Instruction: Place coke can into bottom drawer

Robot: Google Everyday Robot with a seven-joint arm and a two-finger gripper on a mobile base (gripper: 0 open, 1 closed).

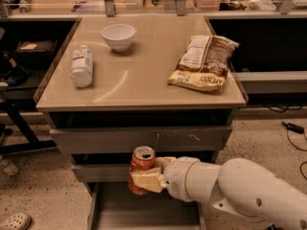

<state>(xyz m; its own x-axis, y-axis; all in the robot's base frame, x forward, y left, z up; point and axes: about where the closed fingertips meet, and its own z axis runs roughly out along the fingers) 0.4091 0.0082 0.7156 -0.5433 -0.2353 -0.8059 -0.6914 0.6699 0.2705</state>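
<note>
On the table top (144, 87), at the left, a white bottle (81, 66) lies on its side; the writing on its label cannot be read; a white bowl (118, 35) stands behind it, apart. Lower, the gripper (145, 174) holds the coke can (142, 159) upright between its pale fingers (146, 180), in front of the middle drawer front (98, 173); no lettering on the can is legible. Below the can, the bottom drawer (144, 217) is pulled out, its grey floor bare. At the right a chip bag (204, 63) lies close to the table edge; its print is unreadable.
</note>
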